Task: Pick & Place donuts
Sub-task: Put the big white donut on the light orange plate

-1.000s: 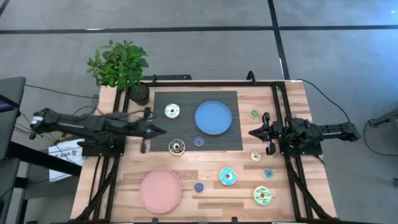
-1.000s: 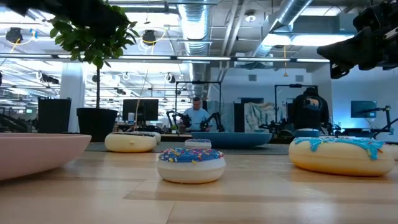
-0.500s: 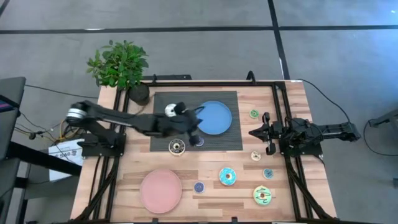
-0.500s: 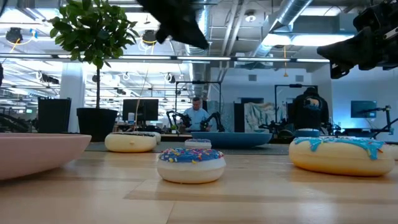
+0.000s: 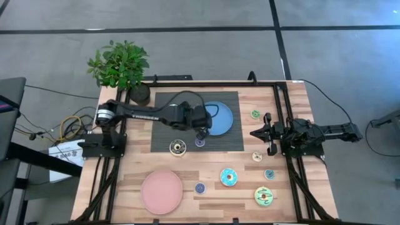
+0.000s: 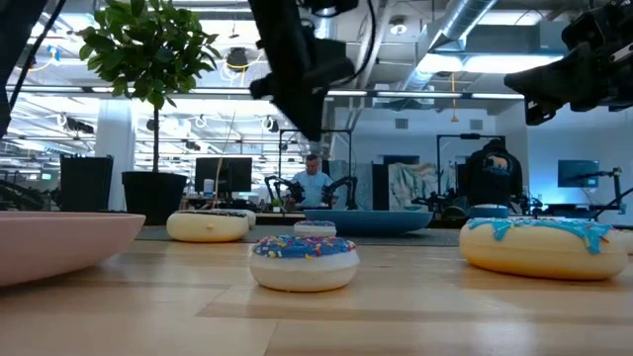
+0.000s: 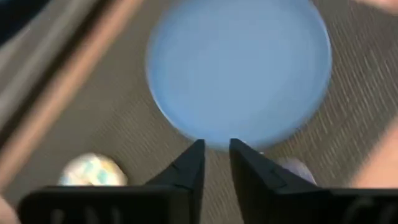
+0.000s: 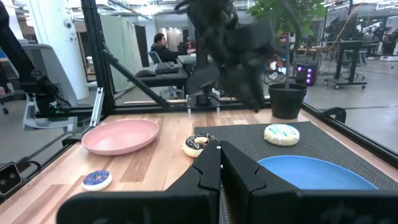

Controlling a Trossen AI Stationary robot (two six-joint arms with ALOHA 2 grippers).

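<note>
Left hand (image 5: 201, 132), fingers slightly apart, now over purple donut (image 5: 199, 142); right hand (image 5: 255, 133) together, unmoved

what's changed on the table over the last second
The left arm swung out from the table's left side across the dark mat; the left gripper now hangs above the small purple donut, beside the blue plate, fingers slightly parted. Nothing grasped. Donuts, plates and the right gripper stayed put.
</note>
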